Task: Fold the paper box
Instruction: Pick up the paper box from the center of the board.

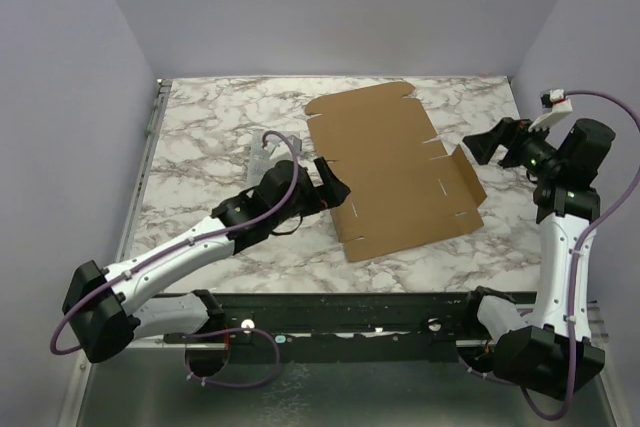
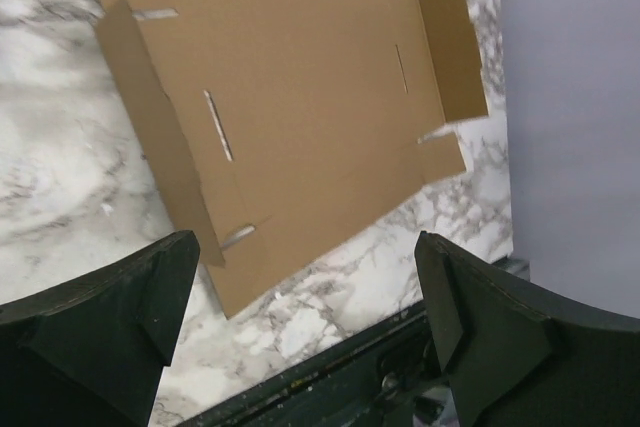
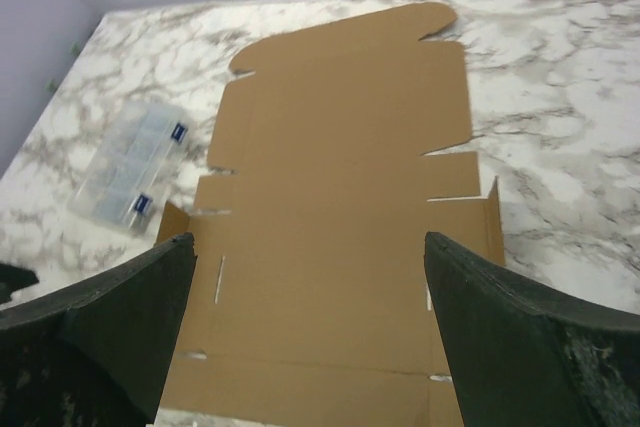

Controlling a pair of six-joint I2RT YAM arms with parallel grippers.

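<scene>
Pre-fold: the paper box (image 1: 395,167) lies flat on the table (image 1: 210,242), barely started.
Left gripper (image 1: 335,189) sits at the sheet's 9 o'clock edge, right gripper (image 1: 484,147) at 3 o'clock; both gape wide, holding nothing. Next move probably: catch the side flaps (image 1: 462,185) and crease them upward.

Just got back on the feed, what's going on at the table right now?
Nothing is held yet. The paper box lies unfolded on the marble table, mostly flat, both side flaps tilted up. The left gripper is by its left edge, the right gripper by its right edge, both with fingers open. A clear plastic case lies just beyond the left arm.
</scene>
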